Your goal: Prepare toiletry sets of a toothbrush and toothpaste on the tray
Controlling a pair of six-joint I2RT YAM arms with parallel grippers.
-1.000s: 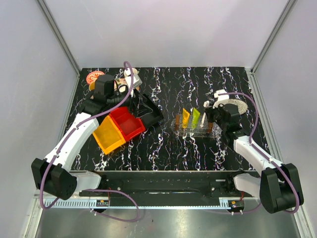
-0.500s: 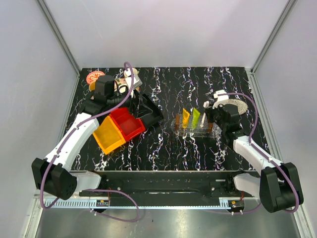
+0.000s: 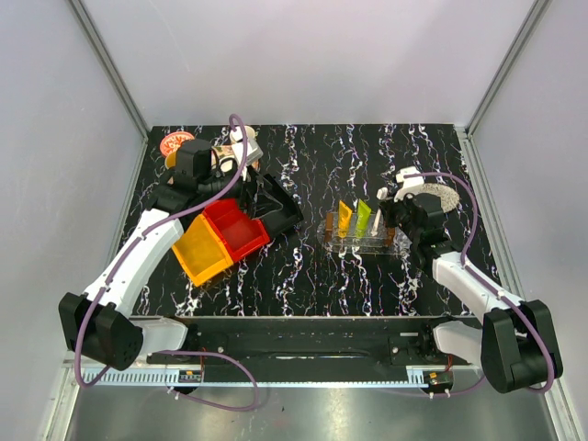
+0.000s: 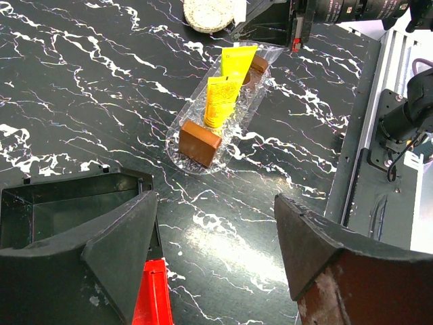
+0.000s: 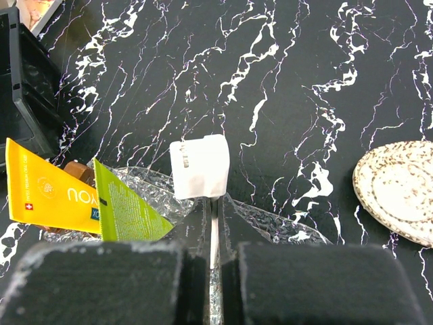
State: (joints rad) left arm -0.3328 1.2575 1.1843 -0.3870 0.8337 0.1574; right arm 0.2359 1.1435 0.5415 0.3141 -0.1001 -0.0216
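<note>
**Toothbrush in the right tool, over the tray**

The right tool (image 5: pixel 212 217) is clamped on the thin white stem of the toothbrush (image 5: pixel 199 166). The wider head sticks out beyond the fingertips. The toothbrush is over the right end of the clear tray (image 5: pixel 277 230); if its hidden end touches the tray, I cannot tell. Just beside it on the left stands the green tube (image 5: pixel 125 210), and next to that the orange tube (image 5: pixel 47 193). Both are on the tray, flat ends up, between two brown blocks (image 4: pixel 199 142). A speckled plate (image 5: pixel 399 196) lies on the tabletop (image 4: pixel 81 81) to the right, apart from the tray.

The left tool (image 4: pixel 213 200) has its fingers wide apart and holds nothing. It is above the black bin (image 4: pixel 61 203) and the red bin (image 4: pixel 154 294), well apart from the tray.
</note>
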